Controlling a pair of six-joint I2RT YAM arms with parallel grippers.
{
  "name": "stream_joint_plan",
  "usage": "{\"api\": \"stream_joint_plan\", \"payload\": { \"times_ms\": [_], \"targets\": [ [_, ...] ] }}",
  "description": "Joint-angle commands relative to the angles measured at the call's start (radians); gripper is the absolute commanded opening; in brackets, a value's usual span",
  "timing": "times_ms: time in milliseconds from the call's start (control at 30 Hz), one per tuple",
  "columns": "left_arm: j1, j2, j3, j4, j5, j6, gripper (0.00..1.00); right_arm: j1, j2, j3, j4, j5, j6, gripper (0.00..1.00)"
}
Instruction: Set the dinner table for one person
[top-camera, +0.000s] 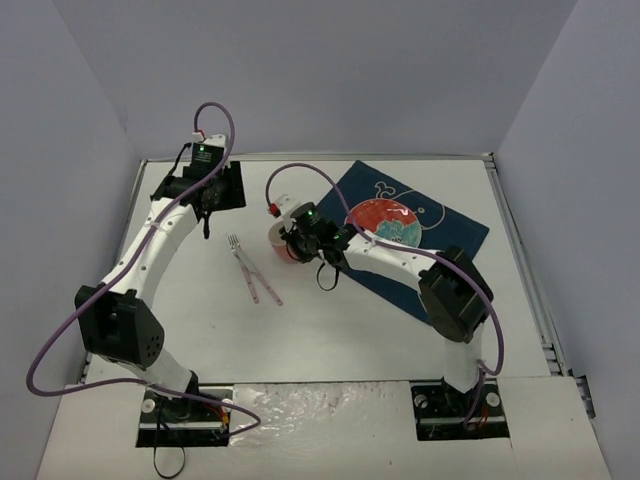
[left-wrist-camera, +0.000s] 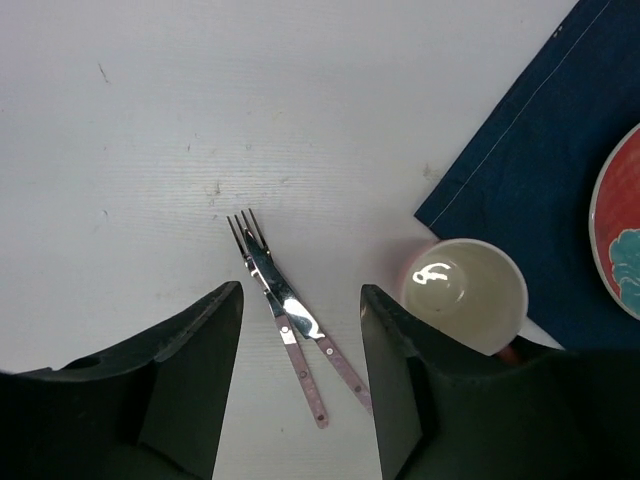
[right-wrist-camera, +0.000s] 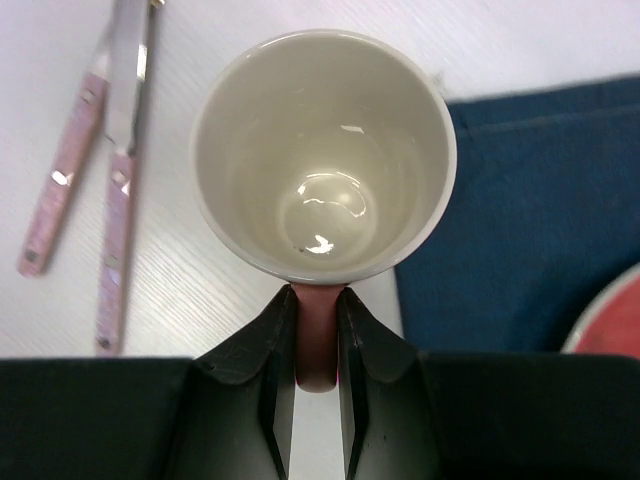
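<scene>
Right pincer (right-wrist-camera: 315, 305) is clamped on the mug (right-wrist-camera: 322, 150) handle at the placemat (right-wrist-camera: 530, 220) edge; mug placement seems underway; next, carry it into place, lower and release.

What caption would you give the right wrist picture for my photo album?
Right end effector pinches the pink handle of an empty, upright mug at the blue placemat edge.

Plain white dinner table (top-camera: 330, 330), nothing fancy. Lying straight on it: pink-handled fork (left-wrist-camera: 300, 370) and knife (left-wrist-camera: 295, 308), crossed and touching, just left of a navy fish-print placemat (left-wrist-camera: 530, 150) set at an angle. Pink mug (left-wrist-camera: 465, 290) with a white inside right at the mat's corner, can't tell if actually resting.
</scene>
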Motion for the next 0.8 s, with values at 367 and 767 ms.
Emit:
{"api": "stream_joint_plan", "payload": {
  "times_ms": [367, 767],
  "targets": [
    [0.056, -0.074, -0.030, 0.111, 0.013, 0.011, 0.52, -0.462, -0.659, -0.450, 0.304, -0.059, -0.048, 0.00],
    [0.058, -0.037, -0.044, 0.121, 0.040, 0.015, 0.52, -0.934, -0.733, -0.668, 0.551, -0.152, -0.066, 0.00]
  ]
}}
